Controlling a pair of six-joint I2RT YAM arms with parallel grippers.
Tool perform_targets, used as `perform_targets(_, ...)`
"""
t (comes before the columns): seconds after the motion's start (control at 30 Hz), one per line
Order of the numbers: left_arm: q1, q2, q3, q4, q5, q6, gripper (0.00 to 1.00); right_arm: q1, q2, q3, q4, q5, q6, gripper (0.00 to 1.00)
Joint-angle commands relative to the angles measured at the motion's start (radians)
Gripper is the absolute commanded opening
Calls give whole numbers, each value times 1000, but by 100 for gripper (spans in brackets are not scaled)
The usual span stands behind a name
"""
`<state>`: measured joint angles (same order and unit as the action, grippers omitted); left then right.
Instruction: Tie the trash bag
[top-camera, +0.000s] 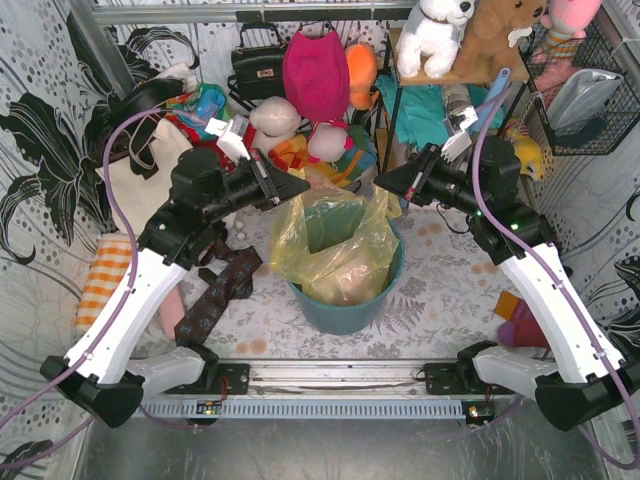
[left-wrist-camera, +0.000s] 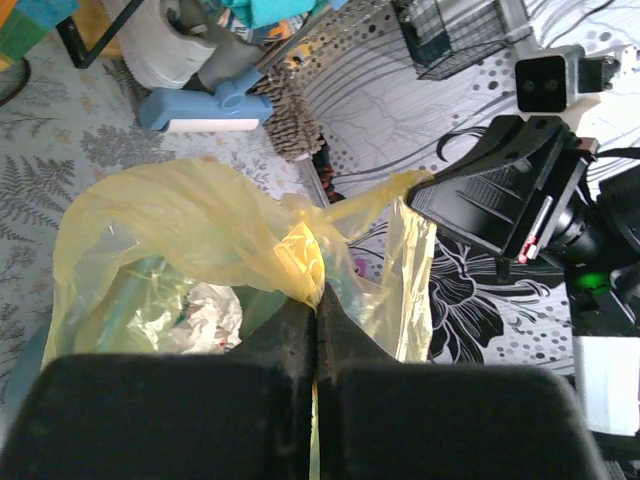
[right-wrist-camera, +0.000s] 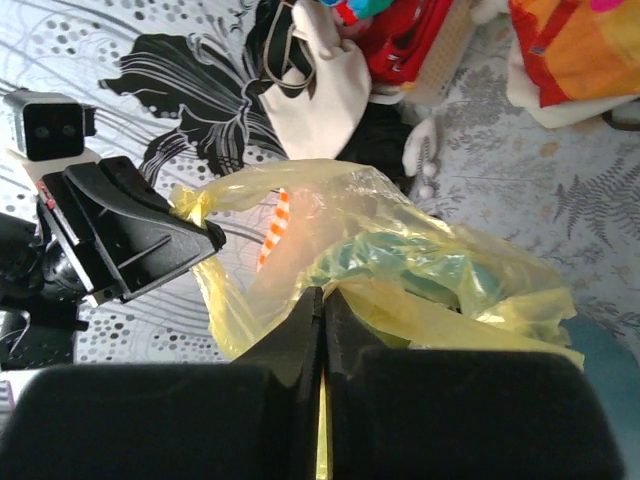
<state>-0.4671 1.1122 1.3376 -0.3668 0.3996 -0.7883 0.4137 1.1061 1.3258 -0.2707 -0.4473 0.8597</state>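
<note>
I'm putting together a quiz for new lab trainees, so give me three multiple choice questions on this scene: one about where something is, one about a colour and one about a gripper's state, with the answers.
1. Where does the trash bag sit?
A) hanging from a hook
B) inside the teal bin
C) flat on the table

2. What colour is the trash bag?
A) black
B) red
C) yellow-green

3. How is the left gripper?
A) wide open
B) shut on the bag's rim
C) shut on a plush toy

Answers:
1 B, the bin's wall shows around and below it in the top view.
2 C, it is translucent yellow-green in every view.
3 B, the left wrist view shows it pinched closed on the plastic.
</note>
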Motion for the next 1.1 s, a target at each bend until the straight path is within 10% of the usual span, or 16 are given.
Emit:
perform_targets(0.0, 17, 36, -1, 66, -9, 37, 0, 0, 15, -16, -14, 74, -53, 0)
perform_targets(1.07, 83, -47, 88, 173, 8, 49, 0, 0, 29, 77, 122, -18, -41, 0)
